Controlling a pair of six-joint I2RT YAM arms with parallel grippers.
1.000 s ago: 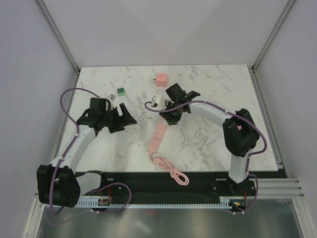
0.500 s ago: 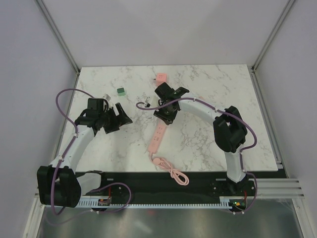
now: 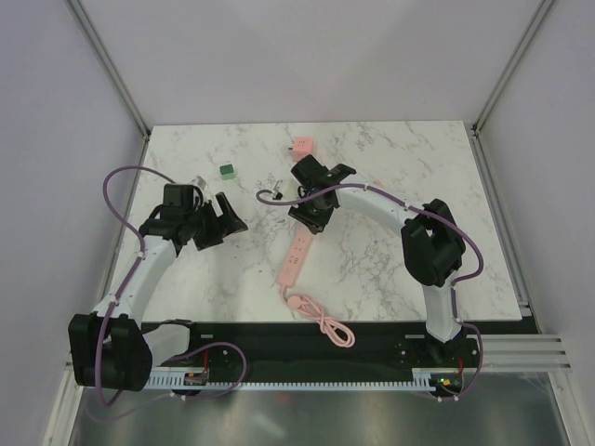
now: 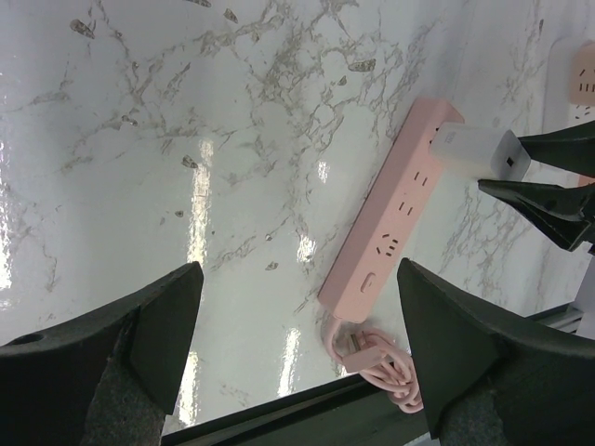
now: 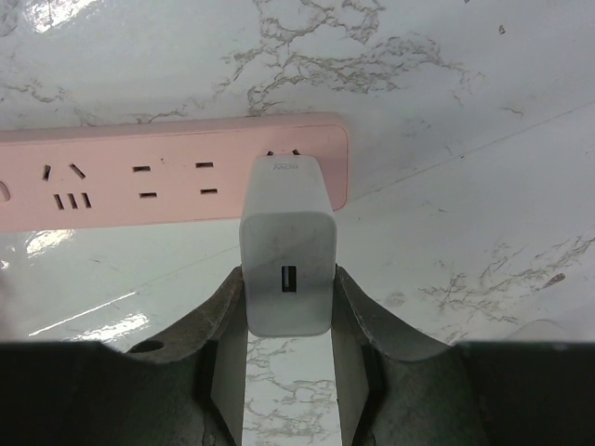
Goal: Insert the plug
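Observation:
The white plug (image 5: 286, 243), a square charger with a USB slot facing the camera, is held in my right gripper (image 5: 288, 279), shut on its sides. Its two prongs meet the end socket of the pink power strip (image 5: 167, 181). From above, the right gripper (image 3: 311, 216) sits over the far end of the power strip (image 3: 296, 258). My left gripper (image 3: 223, 223) hangs open to the left with nothing in it. In its own view, the left gripper (image 4: 297, 274) looks across at the power strip (image 4: 395, 214) and the plug (image 4: 479, 151).
The strip's pink cable (image 3: 321, 321) is coiled at the table's near edge. A green cube (image 3: 226, 170) and a pink cube adapter (image 3: 301, 147) sit farther back.
Over the last second the right gripper turned slightly with the plug at the strip's far end, then held still. The left gripper shifted slightly left.

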